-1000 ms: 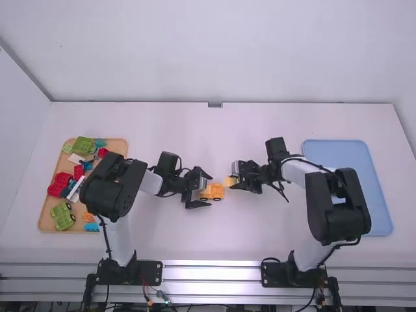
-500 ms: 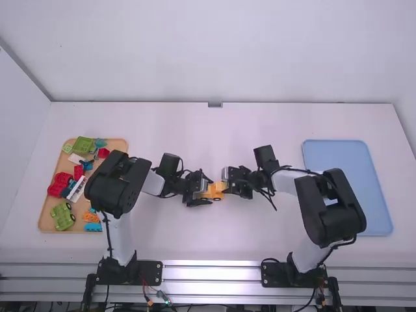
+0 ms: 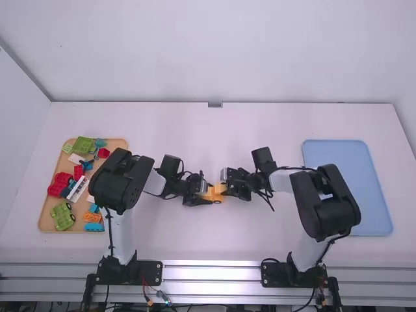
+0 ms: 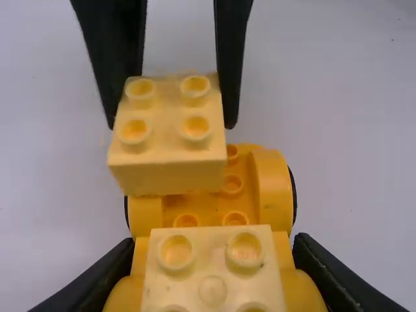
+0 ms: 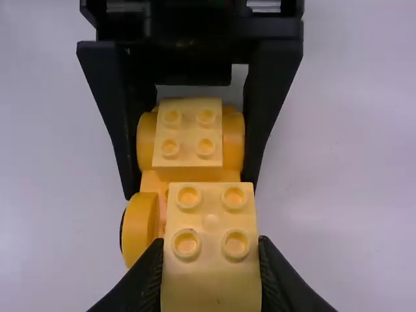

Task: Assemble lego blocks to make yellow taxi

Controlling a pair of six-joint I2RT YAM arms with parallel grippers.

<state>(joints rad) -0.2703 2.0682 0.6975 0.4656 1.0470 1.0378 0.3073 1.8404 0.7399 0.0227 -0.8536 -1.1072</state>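
Near the table's middle my left gripper is shut on the orange-yellow wheeled base. From the right, my right gripper is shut on a pale yellow block. In the left wrist view, the left gripper grips the base at the end bearing one pale yellow block; the held block hangs over the base's other end, slightly off to one side. In the right wrist view, the right gripper pinches the held block, which hides part of the base's free end.
A wooden tray at the far left holds several loose blocks, including a red piece and a green wheeled piece. A blue tray lies at the right, partly beneath the right arm.
The right gripper has moved left with its block, from a gap beside the base to over its free end. The left gripper and base have shifted only slightly.
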